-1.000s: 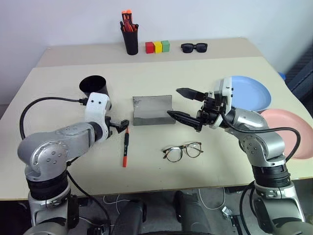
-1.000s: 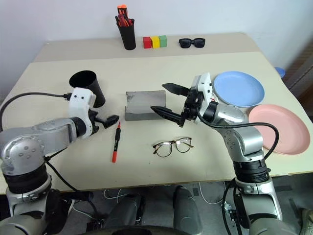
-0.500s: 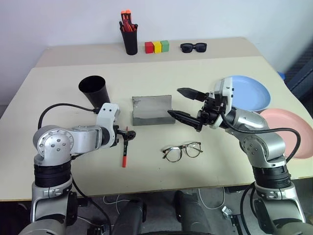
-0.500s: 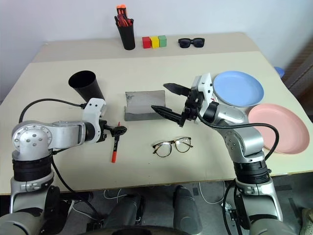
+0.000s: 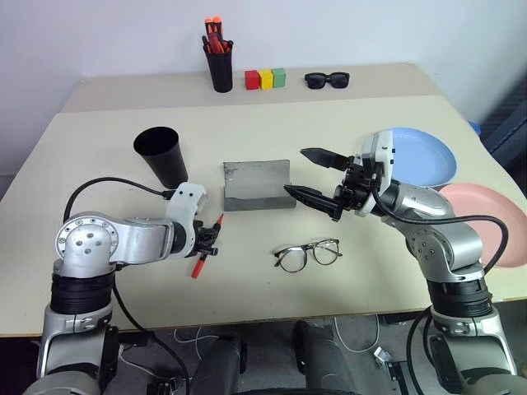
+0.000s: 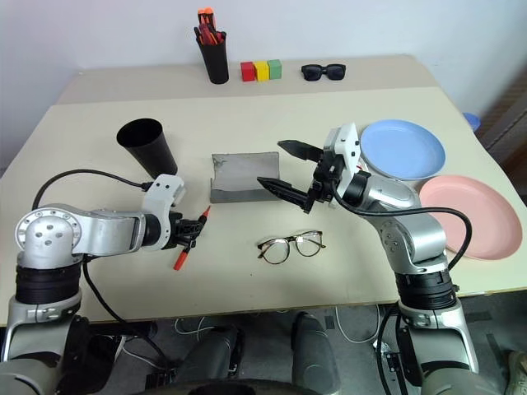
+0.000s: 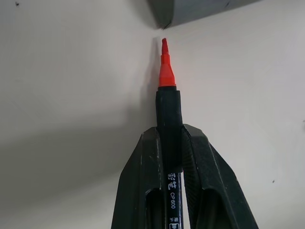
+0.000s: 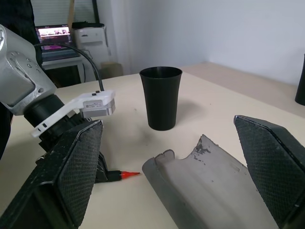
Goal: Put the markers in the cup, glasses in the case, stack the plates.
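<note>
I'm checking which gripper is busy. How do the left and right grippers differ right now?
The left gripper is shut on the red marker, low at the table; the right gripper is open, holds nothing, and hovers over the grey case. The left points downward, the right about level. Both have black fingers.

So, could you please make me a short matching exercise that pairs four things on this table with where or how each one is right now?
Things:
1. red marker
2. glasses
3. case
4. blue plate

States:
A. lying open at mid-table
B. clamped in the left gripper
C. beside the pink plate, not stacked
D. flat on the table, near edge of the case

Pairs: 1-B, 2-D, 3-A, 4-C
</note>
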Robot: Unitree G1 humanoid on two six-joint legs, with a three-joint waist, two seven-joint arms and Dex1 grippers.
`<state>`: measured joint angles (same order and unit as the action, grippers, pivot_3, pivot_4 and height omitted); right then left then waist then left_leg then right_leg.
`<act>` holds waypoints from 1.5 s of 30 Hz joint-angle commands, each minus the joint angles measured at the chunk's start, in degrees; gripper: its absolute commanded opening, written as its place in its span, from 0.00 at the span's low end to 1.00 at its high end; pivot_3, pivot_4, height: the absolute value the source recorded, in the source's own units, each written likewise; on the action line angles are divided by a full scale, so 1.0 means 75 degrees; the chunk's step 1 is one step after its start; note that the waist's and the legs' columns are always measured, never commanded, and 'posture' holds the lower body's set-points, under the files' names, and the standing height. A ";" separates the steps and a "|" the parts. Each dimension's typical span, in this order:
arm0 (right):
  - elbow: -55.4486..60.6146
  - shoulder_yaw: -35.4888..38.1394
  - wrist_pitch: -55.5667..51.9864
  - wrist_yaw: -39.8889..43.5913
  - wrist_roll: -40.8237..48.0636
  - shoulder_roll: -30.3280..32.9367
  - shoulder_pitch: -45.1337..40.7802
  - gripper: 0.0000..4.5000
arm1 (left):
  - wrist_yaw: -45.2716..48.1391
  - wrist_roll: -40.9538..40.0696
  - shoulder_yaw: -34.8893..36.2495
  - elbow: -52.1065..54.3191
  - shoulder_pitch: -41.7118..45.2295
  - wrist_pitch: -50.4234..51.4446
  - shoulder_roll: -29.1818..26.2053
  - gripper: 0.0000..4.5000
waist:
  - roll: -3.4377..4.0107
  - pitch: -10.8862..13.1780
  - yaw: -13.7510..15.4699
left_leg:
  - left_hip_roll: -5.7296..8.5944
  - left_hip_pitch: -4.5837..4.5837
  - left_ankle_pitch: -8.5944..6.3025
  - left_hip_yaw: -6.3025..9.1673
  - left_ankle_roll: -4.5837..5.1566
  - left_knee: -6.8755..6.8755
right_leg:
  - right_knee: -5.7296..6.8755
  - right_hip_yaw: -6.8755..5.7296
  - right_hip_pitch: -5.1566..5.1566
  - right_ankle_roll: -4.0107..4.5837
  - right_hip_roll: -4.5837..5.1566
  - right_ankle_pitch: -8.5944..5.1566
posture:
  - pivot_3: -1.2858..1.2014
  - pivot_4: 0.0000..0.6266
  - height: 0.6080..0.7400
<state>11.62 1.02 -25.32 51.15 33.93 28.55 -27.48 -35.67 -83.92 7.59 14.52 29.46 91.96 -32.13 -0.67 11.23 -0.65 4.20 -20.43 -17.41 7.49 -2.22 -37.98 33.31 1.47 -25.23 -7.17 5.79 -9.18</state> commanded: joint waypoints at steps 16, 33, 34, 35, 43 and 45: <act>0.0208 0.0240 -0.0018 0.0200 0.0437 -0.0115 -0.0201 1.00 | 0.3852 0.2241 0.0660 0.0972 0.1307 -0.3881 -0.0964 0.00 | -0.0002 0.0001 0.0023 | 0.0003 -0.0007 0.0005 -0.0006 -0.0009 0.0003 | -0.0017 -0.0001 0.0006 0.0000 0.0002 0.0000 | 0.52 0.24 1.00; 0.0176 0.0146 0.0042 0.0137 0.0259 -0.0089 -0.0270 1.00 | 0.7496 0.7424 0.0872 -0.3385 0.1994 -1.1142 -0.0393 0.00 | -0.0002 0.0002 0.0000 | -0.0003 -0.0008 0.0003 -0.0020 -0.0003 0.0009 | -0.0025 0.0001 -0.0003 -0.0001 0.0000 0.0002 | 0.52 0.24 1.00; 0.0193 0.0136 0.0042 0.0136 0.0251 -0.0089 -0.0266 1.00 | 0.7651 0.7437 0.0916 -0.3664 0.2066 -1.1390 -0.0269 0.00 | -0.0002 0.0001 0.0000 | -0.0003 -0.0008 0.0003 -0.0020 -0.0003 0.0009 | -0.0025 0.0000 -0.0003 -0.0001 0.0000 0.0002 | 0.52 0.24 1.00; 0.0204 0.0137 0.0031 0.0134 0.0257 -0.0092 -0.0267 1.00 | 0.7752 0.7500 0.0946 -0.3919 0.2133 -1.1665 -0.0164 0.00 | -0.0002 0.0001 -0.0001 | -0.0003 -0.0007 0.0003 -0.0021 -0.0003 0.0009 | -0.0025 0.0000 -0.0001 -0.0001 0.0000 0.0002 | 0.52 0.24 1.00; 0.0244 0.0168 0.0035 0.0127 0.0212 -0.0032 -0.0240 1.00 | 0.8088 0.8051 0.0985 -0.5001 0.1947 -1.2714 0.0307 0.00 | -0.0004 0.0002 -0.0011 | -0.0002 -0.0009 -0.0001 -0.0019 0.0003 0.0004 | -0.0022 0.0000 -0.0003 -0.0003 0.0002 0.0003 | 0.52 0.24 1.00; 0.0290 0.0173 0.0031 0.0114 0.0207 -0.0011 -0.0191 1.00 | 0.8108 0.8137 0.1018 -0.5056 0.1857 -1.2815 0.0346 0.00 | -0.0004 0.0002 -0.0011 | -0.0002 -0.0009 -0.0001 -0.0019 0.0004 0.0005 | -0.0021 0.0000 -0.0003 -0.0003 0.0002 0.0003 | 0.52 0.24 1.00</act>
<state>11.43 1.06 -25.79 52.03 35.02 28.01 -28.34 24.93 -23.68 13.86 -24.17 43.23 -2.14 -28.99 -0.70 11.25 -0.74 4.19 -20.50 -17.42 7.35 -2.19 -37.94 33.15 1.46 -25.25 -7.19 5.80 -9.16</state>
